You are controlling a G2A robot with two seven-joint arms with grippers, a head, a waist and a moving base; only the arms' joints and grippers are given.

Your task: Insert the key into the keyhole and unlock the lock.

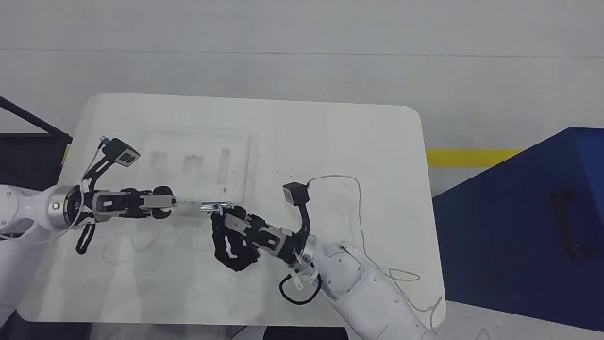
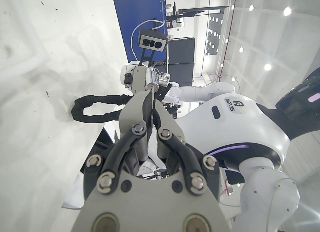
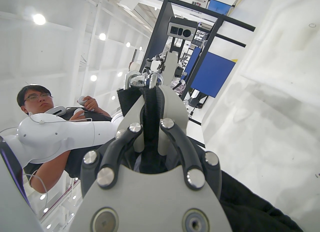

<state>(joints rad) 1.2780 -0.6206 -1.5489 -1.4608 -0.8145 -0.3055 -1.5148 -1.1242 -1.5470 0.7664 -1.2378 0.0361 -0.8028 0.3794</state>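
My left gripper [image 2: 150,104] is clamped on the key [image 2: 151,94], a thin, stiff, light blade that could slip or twist between the pads, so I'd keep the pinch on its flat head. Its tip meets the keyhole face of the lock [image 2: 152,80]; how deep it sits I can't judge. Seen from above, the lock lies at 3 o'clock of that gripper. My right gripper [image 3: 150,91] is closed on the black cable [image 2: 100,99] just behind the chrome head. That cable is soft, so the head may swivel when I turn.
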